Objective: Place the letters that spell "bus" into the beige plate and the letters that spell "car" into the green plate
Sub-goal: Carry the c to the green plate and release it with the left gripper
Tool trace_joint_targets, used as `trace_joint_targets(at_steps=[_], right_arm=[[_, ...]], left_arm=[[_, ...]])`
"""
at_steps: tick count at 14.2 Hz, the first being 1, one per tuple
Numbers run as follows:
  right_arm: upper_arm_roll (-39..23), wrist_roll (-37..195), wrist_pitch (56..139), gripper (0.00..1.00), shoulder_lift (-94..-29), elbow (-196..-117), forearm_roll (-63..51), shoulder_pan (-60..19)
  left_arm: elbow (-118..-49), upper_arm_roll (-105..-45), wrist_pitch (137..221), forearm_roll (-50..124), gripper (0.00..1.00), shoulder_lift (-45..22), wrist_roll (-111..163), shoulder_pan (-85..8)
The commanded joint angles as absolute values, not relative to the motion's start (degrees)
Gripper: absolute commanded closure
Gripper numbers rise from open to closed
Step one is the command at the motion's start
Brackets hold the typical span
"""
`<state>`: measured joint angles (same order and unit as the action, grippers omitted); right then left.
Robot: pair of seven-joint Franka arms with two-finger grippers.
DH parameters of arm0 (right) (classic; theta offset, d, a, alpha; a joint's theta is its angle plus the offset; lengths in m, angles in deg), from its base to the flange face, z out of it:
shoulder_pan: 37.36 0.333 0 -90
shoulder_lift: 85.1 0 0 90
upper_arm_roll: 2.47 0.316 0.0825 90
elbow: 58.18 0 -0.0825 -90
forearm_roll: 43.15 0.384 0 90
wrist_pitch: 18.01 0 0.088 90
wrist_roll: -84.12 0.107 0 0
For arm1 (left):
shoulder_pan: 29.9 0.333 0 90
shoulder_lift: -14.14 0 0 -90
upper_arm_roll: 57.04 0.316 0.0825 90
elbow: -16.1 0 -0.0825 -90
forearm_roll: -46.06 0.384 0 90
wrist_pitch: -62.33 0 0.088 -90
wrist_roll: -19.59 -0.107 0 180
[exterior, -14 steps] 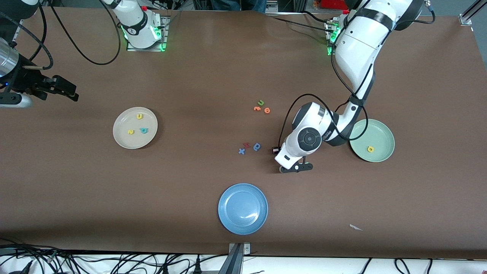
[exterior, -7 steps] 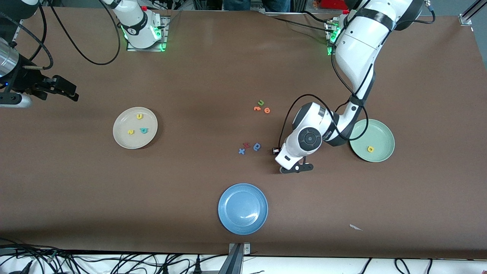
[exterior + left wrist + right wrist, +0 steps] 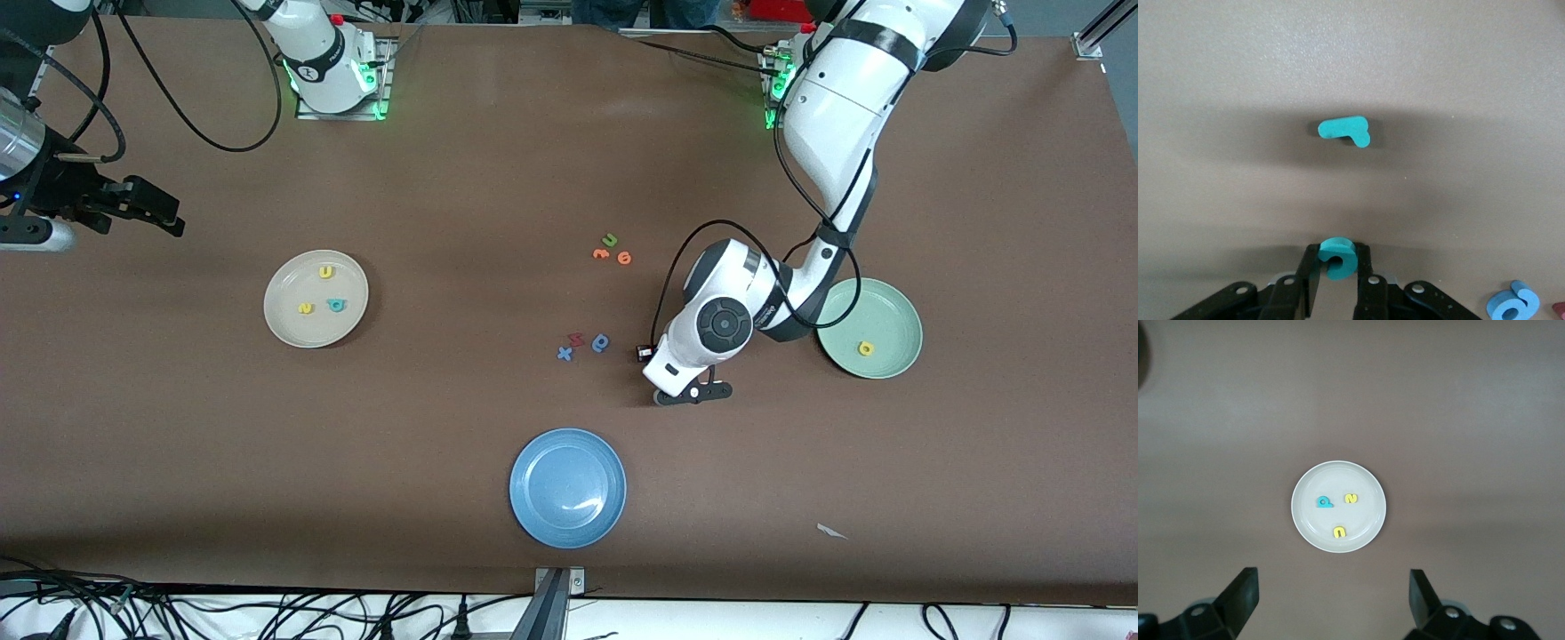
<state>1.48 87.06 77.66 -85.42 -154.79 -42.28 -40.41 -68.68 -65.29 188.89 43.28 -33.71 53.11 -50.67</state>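
Observation:
My left gripper (image 3: pixel 1337 261) is down at the table between the blue plate and the green plate (image 3: pixel 892 305), shut on a teal c (image 3: pixel 1336 256). Just past its fingertips a teal r (image 3: pixel 1345 129) lies flat on the table. In the front view the left gripper (image 3: pixel 692 392) and its wrist hide both letters. A yellow a (image 3: pixel 865 348) lies in the green plate. The beige plate (image 3: pixel 286 324) (image 3: pixel 1367 482) holds a yellow u (image 3: pixel 326 272), a yellow s (image 3: pixel 306 308) and a teal b (image 3: pixel 336 304). My right gripper (image 3: pixel 164 215) (image 3: pixel 1331 581) waits open, high over the right arm's end of the table.
A blue plate (image 3: pixel 567 487) sits near the front edge. A blue x (image 3: pixel 564 353), a red s (image 3: pixel 576 339) and a blue round letter (image 3: pixel 601 342) lie beside the left gripper. Farther back are a green u (image 3: pixel 610 239) and two orange letters (image 3: pixel 601 254).
The left gripper's fingers have drawn in the last bit onto the teal c. Neither arm has shifted in the front view.

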Motion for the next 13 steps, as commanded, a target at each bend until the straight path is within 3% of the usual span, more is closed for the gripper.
trace_joint_targets(at_steps=[1, 7, 13], right_arm=[[2.3, 87.1, 77.0, 0.0, -85.0, -153.5, -43.1, -41.0], [2.3, 87.1, 77.1, 0.0, -85.1, -153.5, -43.1, -41.0], [2.3, 87.2, 77.0, 0.0, -85.1, -153.5, -43.1, -41.0]], left_arm=[[-67.1, -64.2, 187.5, 43.8, 0.8, -33.2, 52.4, -50.4], [-68.4, -64.0, 174.1, 45.0, 0.83, -26.3, 34.7, -41.7], [-80.6, -64.1, 173.7, 52.4, 0.86, -16.5, 23.0, -33.2]])
